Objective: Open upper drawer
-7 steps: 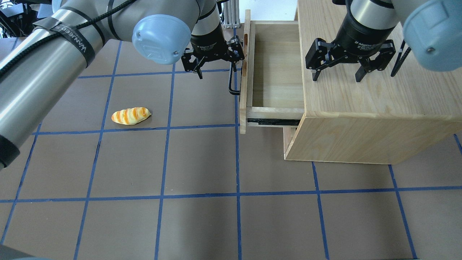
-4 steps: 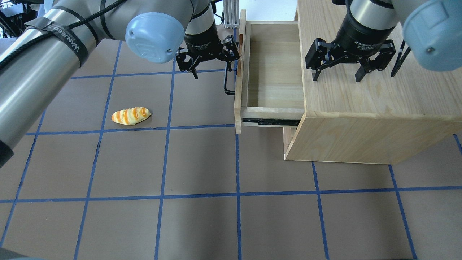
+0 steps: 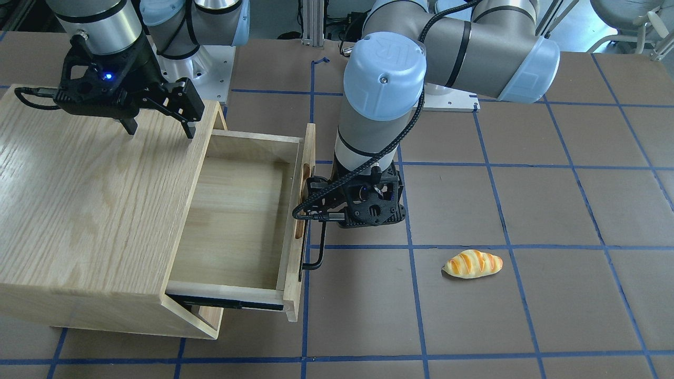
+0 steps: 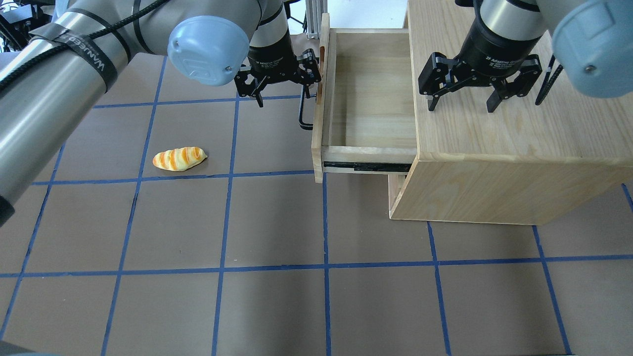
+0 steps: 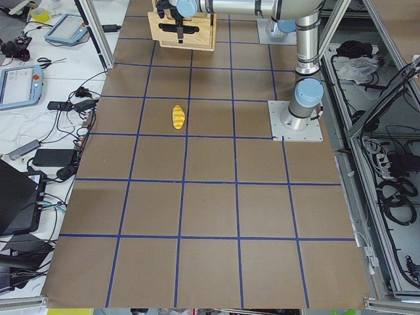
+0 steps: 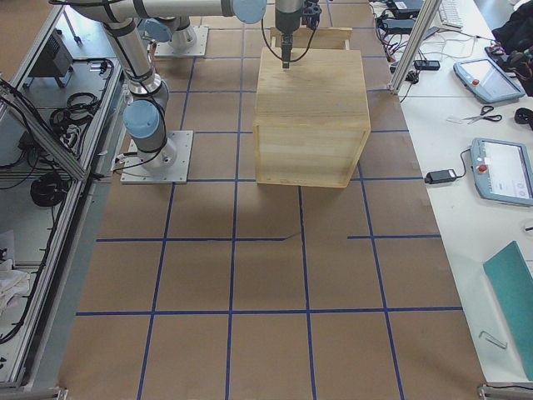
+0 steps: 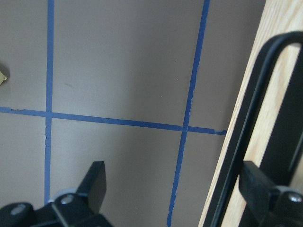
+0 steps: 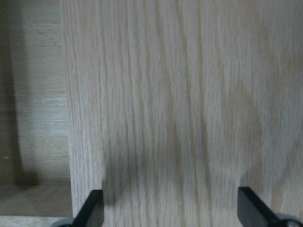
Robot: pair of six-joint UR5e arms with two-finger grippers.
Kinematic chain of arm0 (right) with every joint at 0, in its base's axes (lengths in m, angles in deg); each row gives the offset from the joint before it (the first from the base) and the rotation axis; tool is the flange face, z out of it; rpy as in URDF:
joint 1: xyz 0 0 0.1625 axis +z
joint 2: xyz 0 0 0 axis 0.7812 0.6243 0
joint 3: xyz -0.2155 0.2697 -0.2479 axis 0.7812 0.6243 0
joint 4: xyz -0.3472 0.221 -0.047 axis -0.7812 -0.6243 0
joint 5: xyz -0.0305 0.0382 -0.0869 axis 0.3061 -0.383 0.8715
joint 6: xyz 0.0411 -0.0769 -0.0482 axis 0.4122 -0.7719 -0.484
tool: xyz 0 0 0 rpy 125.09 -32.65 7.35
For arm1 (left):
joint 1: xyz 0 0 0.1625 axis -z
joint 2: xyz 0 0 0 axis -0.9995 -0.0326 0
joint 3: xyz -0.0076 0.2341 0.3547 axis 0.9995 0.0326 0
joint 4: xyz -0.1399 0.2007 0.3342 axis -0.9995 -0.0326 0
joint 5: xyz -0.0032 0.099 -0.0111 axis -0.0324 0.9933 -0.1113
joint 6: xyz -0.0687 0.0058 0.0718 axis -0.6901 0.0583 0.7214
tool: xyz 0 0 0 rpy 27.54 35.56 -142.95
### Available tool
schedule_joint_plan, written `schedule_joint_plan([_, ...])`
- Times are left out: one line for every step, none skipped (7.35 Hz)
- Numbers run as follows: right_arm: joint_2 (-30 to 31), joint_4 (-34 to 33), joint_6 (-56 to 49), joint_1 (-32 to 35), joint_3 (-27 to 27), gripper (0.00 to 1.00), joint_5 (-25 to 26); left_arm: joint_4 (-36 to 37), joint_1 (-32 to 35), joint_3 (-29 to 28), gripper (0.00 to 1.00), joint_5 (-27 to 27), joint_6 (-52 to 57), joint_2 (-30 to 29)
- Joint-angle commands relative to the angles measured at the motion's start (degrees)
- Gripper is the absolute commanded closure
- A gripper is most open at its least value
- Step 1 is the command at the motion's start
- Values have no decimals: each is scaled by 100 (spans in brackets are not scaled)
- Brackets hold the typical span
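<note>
1. The left fingers are spread wide and clamp nothing. One is tucked behind the handle, between the bar and the drawer front. The other hangs free over the bench on the outer side.
2. The hold is therefore a hook, not a pinch. The handle lies against the inner finger and runs past it on both sides.
3. Just beyond that finger, the drawer stands well out of the cabinet. Its bare floor is open to view, and a black rail is exposed along its side.
4. Judgement: the opening is largely done. Most of the inside is clear of the cabinet, though the back part sits under the top.
5. Left to do, as I read it: perhaps a last stretch of pull, then slipping the hooked finger out from behind the bar and moving clear.
6. Farther off, the right fingers are also released and wide apart, pointing down at the cabinet top near its drawer-side edge. Whether they touch it I cannot tell.
7. Well apart from the left fingers, on their outer side, a bun lies on the bench, with no part in this step.
</note>
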Motion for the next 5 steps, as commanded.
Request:
schedule_joint_plan([0, 0, 0, 0, 0, 0, 4, -80, -34, -26, 0, 6, 1, 15])
schedule_joint_plan([0, 0, 0, 0, 0, 0, 4, -272, -34, -113, 0, 6, -7, 59])
schedule_joint_plan([0, 0, 0, 0, 0, 0, 4, -413, -34, -122, 0, -2, -25, 199])
schedule_joint_plan([0, 0, 0, 0, 0, 0, -4, -615, -34, -253, 0, -11, -25, 296])
schedule_joint_plan([0, 0, 0, 0, 0, 0, 4, -825, -69, -446, 0, 6, 10, 358])
